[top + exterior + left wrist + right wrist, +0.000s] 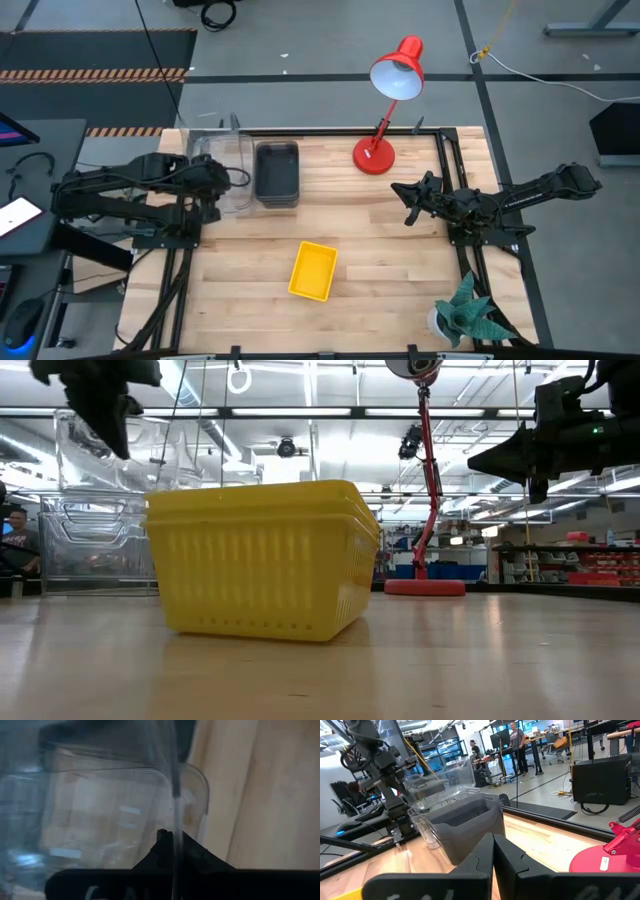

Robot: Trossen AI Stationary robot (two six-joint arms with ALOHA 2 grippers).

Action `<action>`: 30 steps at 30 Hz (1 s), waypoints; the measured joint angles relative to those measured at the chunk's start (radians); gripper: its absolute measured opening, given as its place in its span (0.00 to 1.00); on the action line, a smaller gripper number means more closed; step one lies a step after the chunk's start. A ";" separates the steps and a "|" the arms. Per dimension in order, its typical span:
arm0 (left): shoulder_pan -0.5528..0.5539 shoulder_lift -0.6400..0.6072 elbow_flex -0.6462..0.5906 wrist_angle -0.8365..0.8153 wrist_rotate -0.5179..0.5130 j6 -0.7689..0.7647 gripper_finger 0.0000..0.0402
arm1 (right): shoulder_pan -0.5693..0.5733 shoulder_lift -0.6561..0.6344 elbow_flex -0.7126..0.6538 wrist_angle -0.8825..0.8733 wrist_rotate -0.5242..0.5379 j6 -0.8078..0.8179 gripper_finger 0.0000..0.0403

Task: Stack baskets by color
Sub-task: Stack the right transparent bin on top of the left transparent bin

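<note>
My left gripper (172, 839) is shut on a clear basket (110, 455), which hangs above a second clear basket (95, 545) standing on the table at the far left. A dark grey basket (277, 172) stands right beside the clear ones. Near the table's front middle, a yellow basket (313, 270) rests on its bottom. My right gripper (493, 851) waits shut and level at the table's right side, touching nothing. My left gripper pinches the thin wall of the clear basket at its rim (175, 805) between its two fingers, one finger inside and one outside. The fingers slant down from above. The basket is lifted clear and tilted over the other clear basket (422, 822).
A red desk lamp (385, 150) stands at the far edge, right of the grey basket. A small green plant (468, 315) sits at the near right corner. Bare wood lies between the yellow basket and the far baskets. People show in the room behind.
</note>
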 joint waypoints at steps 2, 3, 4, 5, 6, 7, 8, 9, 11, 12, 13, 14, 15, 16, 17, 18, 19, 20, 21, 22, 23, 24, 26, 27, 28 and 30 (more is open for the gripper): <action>0.000 -0.015 -0.027 0.005 0.034 0.025 0.01 | 0.000 0.000 0.000 0.000 0.000 0.000 0.03; 0.000 -0.018 -0.044 0.012 0.042 0.035 0.01 | 0.000 0.000 0.000 0.000 0.000 0.000 0.03; 0.000 -0.018 -0.059 0.016 0.054 0.045 0.01 | 0.000 0.000 0.000 0.000 0.000 0.000 0.03; -0.001 -0.018 -0.078 0.020 0.067 0.048 0.01 | 0.000 0.000 0.000 0.000 0.000 0.000 0.03; -0.001 -0.018 -0.096 0.026 0.080 0.047 0.01 | 0.000 0.000 0.000 0.000 0.000 0.000 0.03; -0.001 -0.017 -0.114 0.041 0.092 0.048 0.01 | 0.000 0.000 0.000 0.000 0.000 0.000 0.03; -0.001 -0.017 -0.131 0.063 0.103 0.047 0.01 | 0.000 0.000 0.000 0.000 0.000 0.000 0.03; -0.001 -0.016 -0.145 0.088 0.112 0.047 0.01 | 0.000 0.000 0.000 0.000 0.000 0.000 0.03; 0.000 -0.016 -0.168 0.124 0.132 0.048 0.01 | 0.000 0.000 0.000 0.000 0.000 0.000 0.03; 0.000 -0.016 -0.177 0.142 0.144 0.047 0.01 | 0.000 0.000 0.000 0.000 0.000 0.000 0.03; 0.000 -0.016 -0.183 0.155 0.153 0.041 0.01 | 0.000 0.000 0.000 0.000 0.000 0.000 0.03; 0.000 -0.016 -0.190 0.161 0.177 0.028 0.01 | 0.000 0.000 0.000 0.000 0.000 0.000 0.03; 0.000 -0.016 -0.192 0.156 0.185 0.025 0.02 | 0.000 0.000 0.000 0.000 0.000 0.000 0.03; -0.002 -0.016 -0.193 0.155 0.187 0.021 0.02 | 0.000 0.000 0.000 0.000 0.000 0.000 0.03; -0.001 -0.016 -0.193 0.157 0.193 0.018 0.03 | 0.000 0.000 0.000 0.000 0.000 0.000 0.03; -0.001 -0.016 -0.193 0.157 0.197 0.016 0.03 | 0.000 0.000 0.000 0.000 0.000 0.000 0.03; -0.001 -0.016 -0.193 0.157 0.201 0.011 0.03 | 0.000 0.000 0.000 0.000 0.000 0.000 0.03; -0.001 -0.016 -0.193 0.157 0.203 0.004 0.03 | 0.000 0.000 0.000 0.000 0.000 0.000 0.03; -0.001 -0.016 -0.193 0.157 0.202 -0.001 0.03 | 0.000 0.000 0.000 0.000 0.000 0.000 0.03; -0.002 -0.015 -0.193 0.158 0.202 -0.005 0.03 | 0.000 0.000 0.000 0.000 0.000 0.000 0.03; -0.002 -0.015 -0.193 0.161 0.202 -0.012 0.04 | 0.000 0.000 0.000 0.000 0.000 0.000 0.03; -0.002 -0.015 -0.193 0.164 0.202 -0.024 0.06 | 0.000 0.000 0.000 0.000 0.000 0.000 0.03; -0.002 -0.015 -0.193 0.164 0.200 -0.028 0.12 | 0.000 0.000 0.000 0.000 0.000 0.000 0.03; -0.002 -0.015 -0.193 0.163 0.197 -0.028 0.17 | 0.000 0.000 0.000 0.000 0.000 0.000 0.03; -0.002 -0.015 -0.193 0.160 0.194 -0.028 0.21 | 0.000 0.000 0.000 0.000 0.000 0.000 0.03; -0.002 -0.015 -0.192 0.161 0.183 -0.030 0.31 | 0.000 0.000 0.000 0.000 0.000 0.000 0.03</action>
